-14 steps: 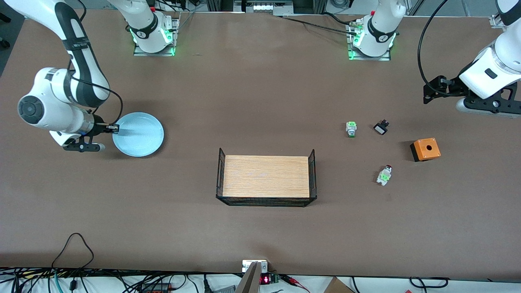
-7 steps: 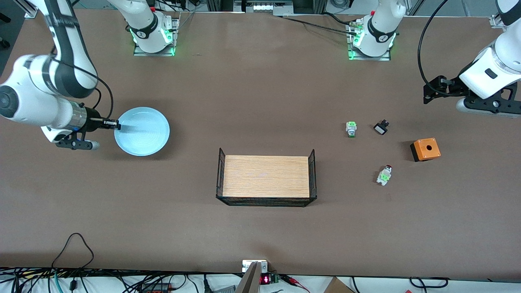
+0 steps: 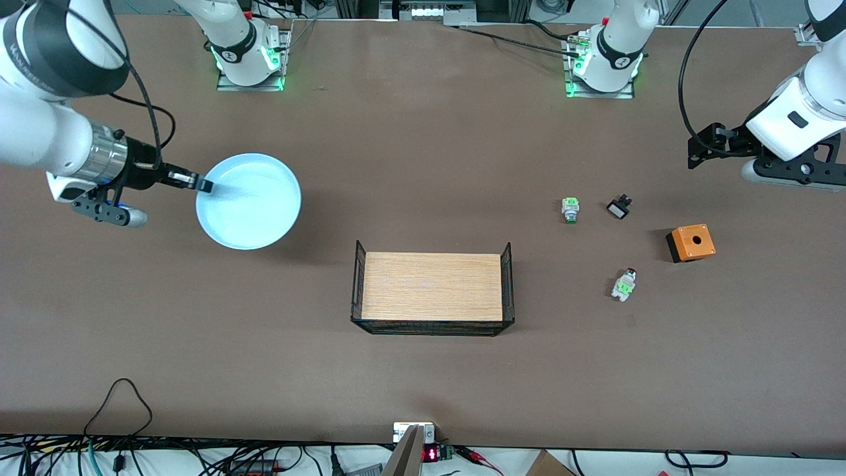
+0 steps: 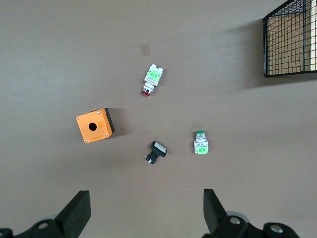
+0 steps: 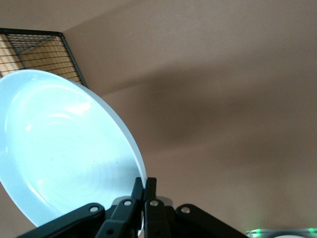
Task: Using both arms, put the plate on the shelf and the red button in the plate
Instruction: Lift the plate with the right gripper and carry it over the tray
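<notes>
Because the right gripper (image 3: 198,184) pinches only the rim of the round glossy pale-blue plate (image 3: 248,201), held aloft beside it, the plate may slip; the waiting left gripper (image 4: 143,218) hangs open above the table, away from the white-and-green red-capped button (image 4: 152,79)

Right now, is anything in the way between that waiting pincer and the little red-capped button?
Nothing visible. The left pincer waits open above the table; the red button lies on bare table past the black part, which sits closest to that line.
</notes>
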`<action>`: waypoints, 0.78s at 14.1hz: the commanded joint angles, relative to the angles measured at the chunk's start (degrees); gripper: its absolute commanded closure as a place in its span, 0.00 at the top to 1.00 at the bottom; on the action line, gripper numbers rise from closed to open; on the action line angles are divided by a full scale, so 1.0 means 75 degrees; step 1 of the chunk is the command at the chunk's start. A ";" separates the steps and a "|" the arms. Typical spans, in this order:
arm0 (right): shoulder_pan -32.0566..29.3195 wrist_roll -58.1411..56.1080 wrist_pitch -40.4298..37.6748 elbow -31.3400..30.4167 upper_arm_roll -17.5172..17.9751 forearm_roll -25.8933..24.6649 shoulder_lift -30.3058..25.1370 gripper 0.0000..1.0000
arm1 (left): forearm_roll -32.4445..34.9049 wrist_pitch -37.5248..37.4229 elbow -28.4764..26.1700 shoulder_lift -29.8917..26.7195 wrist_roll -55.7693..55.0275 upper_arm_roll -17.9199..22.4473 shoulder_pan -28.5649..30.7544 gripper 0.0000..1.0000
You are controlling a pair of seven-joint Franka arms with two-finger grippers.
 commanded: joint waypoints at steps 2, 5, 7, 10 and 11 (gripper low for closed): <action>0.0582 0.2032 -0.0059 0.0469 0.0224 0.0313 0.0109 0.00 | -0.0055 -0.0177 0.0233 0.0104 0.0049 0.0017 0.0016 1.00; 0.1180 0.3358 0.0243 0.0563 0.0224 0.0383 0.0179 0.00 | -0.0055 -0.0177 0.0233 0.0104 0.0049 0.0017 0.0005 1.00; 0.1521 0.4189 0.0549 0.0574 0.0224 0.0384 0.0237 0.00 | -0.0055 -0.0177 0.0233 0.0116 0.0049 0.0017 0.0005 1.00; 0.2013 0.5117 0.1228 0.0598 0.0224 0.0384 0.0378 0.00 | -0.0078 -0.0201 0.0233 0.0116 0.0049 0.0029 0.0016 1.00; 0.2119 0.5340 0.1369 0.0644 0.0224 0.0384 0.0448 0.00 | -0.0067 -0.0201 0.0245 0.0116 0.0038 0.0017 0.0005 1.00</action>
